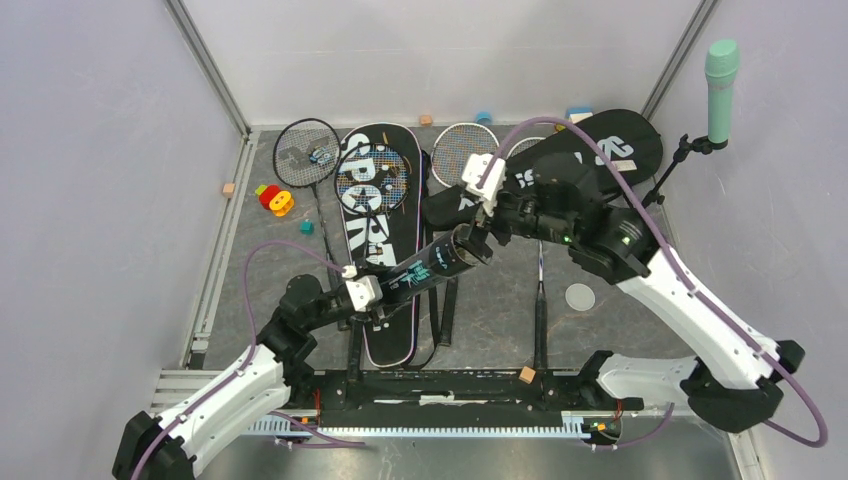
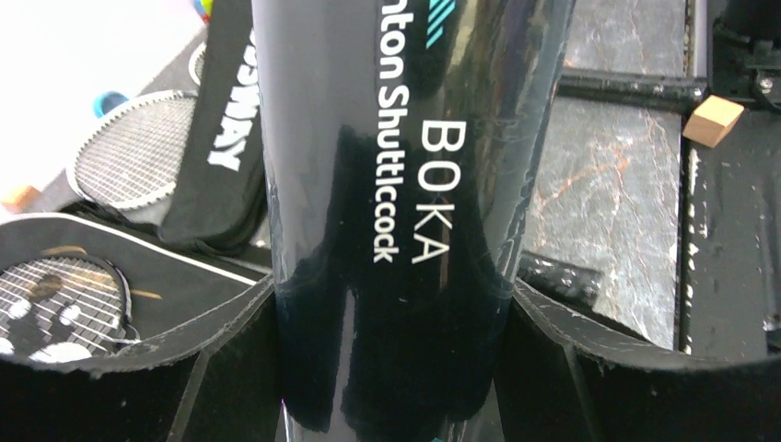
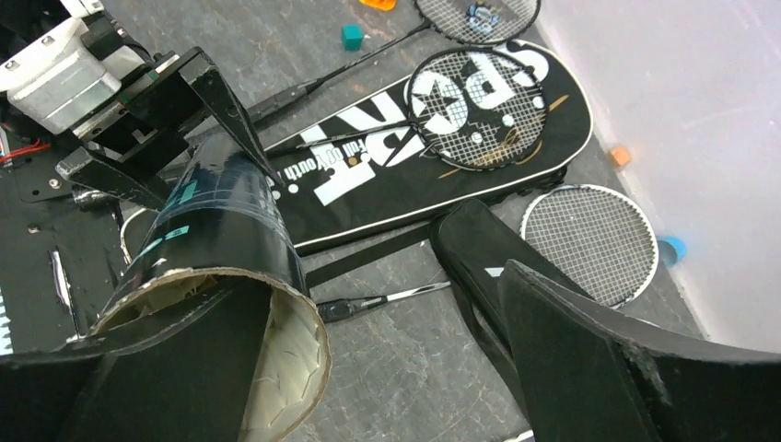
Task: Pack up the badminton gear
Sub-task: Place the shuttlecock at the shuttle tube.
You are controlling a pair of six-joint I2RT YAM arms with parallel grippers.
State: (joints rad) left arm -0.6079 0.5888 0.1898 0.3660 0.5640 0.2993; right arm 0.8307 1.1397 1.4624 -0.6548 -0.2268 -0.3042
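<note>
The black tube (image 2: 396,184) reads "BOKA" and "Shuttlecock"; one racket bag (image 1: 372,240) reads "SPORT".

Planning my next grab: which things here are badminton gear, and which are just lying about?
Gear: black shuttlecock tube, SPORT bag, CROSSWAY bag, rackets.
Lying about: mint-green microphone, coloured toy blocks.

You look down from behind the rig; your wrist cameras face each other, close along the black tube (image 1: 430,265).

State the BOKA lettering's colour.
White, on the glossy black shuttlecock tube; left wrist view shows it best.
</note>
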